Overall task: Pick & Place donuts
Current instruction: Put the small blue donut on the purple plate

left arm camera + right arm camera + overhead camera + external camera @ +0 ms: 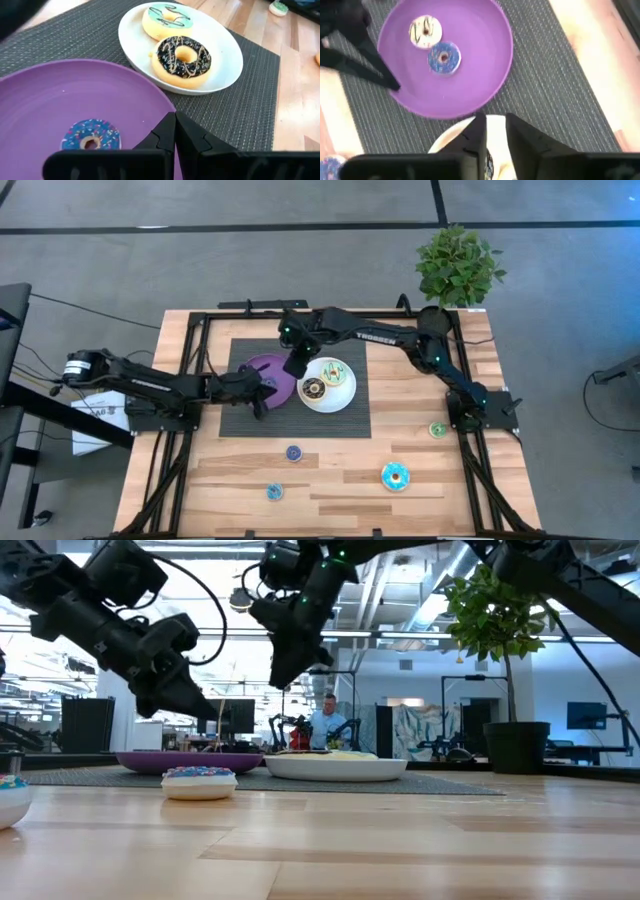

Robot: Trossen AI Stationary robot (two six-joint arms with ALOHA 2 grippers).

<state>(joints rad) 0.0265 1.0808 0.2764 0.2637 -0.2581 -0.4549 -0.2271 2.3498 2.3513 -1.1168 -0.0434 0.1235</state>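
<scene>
The right gripper (pixel 296 366), fingers slightly parted and holding nothing, is hovering between the purple plate (pixel 485 65) and white plate (pixel 345 397). The left gripper (pixel 262 402), fingers pressed together, is waiting at the purple plate's seven o'clock. Two small donuts (pixel 435 45) are lying on purple, two larger donuts (pixel 177 42) on white.
</scene>
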